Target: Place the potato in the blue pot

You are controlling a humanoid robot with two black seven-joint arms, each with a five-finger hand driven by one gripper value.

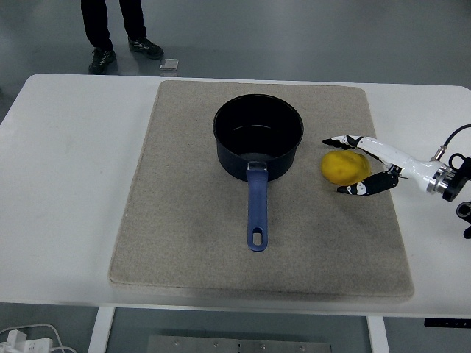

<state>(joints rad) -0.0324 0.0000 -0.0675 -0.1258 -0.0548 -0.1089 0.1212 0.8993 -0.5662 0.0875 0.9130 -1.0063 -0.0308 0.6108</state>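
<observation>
Head view: a yellow, rounded, lumpy potato (344,168) was seen lying on a beige felt mat (184,243) spread over a white table (66,184), just to the right of a dark blue metal pot (257,136) with a long blue handle (256,209) pointing toward the table's near edge. The robot's right hand (368,163) was reached in from the right edge, and its fingers (340,140) were spread in an open cradle around the potato: 1 set was curved over the far side, the thumb was placed at the near side. Contact could not be confirmed, and no firm grasp was shown. The potato's long axis was laid roughly left to right, in line with the fingers. The potato sat between the hand and the pot. The left hand was not shown.
</observation>
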